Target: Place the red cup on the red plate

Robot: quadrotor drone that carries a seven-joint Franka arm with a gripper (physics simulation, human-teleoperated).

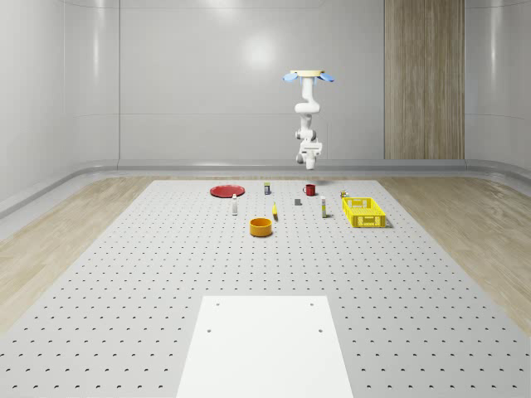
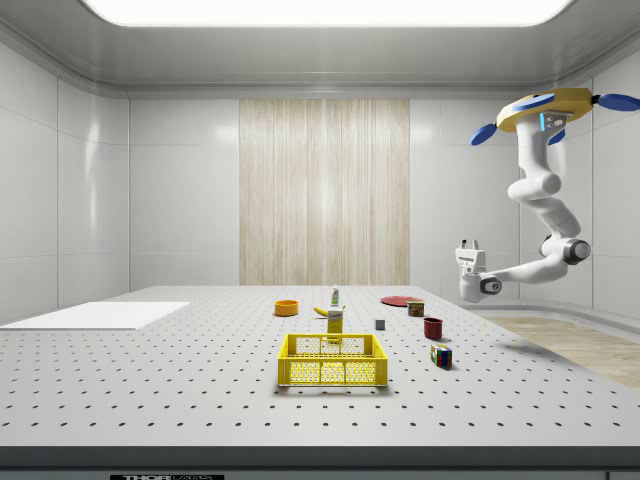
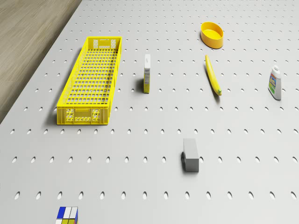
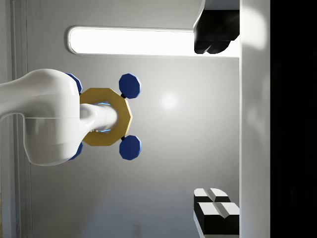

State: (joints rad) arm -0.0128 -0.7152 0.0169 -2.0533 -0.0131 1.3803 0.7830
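Note:
The red cup (image 1: 309, 190) (image 2: 433, 327) stands upright on the perforated table, far from the front edge. The flat red plate (image 1: 226, 191) (image 2: 398, 300) lies to its left in the whole-scene view, well apart from it. The drone (image 1: 309, 76) (image 2: 545, 110) hovers high over the table's far part, near the cup. Its white arm hangs down and bends back, so the gripper (image 1: 309, 152) (image 2: 467, 245) (image 4: 218, 124) points upward, well above the cup. It is open and holds nothing. In the wrist view the fingers (image 4: 215, 213) stand far apart, and the drone's underside (image 4: 104, 116) is seen beyond them.
A yellow basket (image 1: 363, 211) (image 3: 91, 79) stands to the right of the cup in the whole-scene view. An orange bowl (image 1: 261, 226) (image 3: 211, 35), a banana (image 3: 212, 74), a carton (image 3: 147, 74), a bottle (image 3: 275, 83), a grey block (image 3: 190, 155) and a colour cube (image 2: 441, 355) are scattered around. A white sheet (image 1: 265, 344) covers the front.

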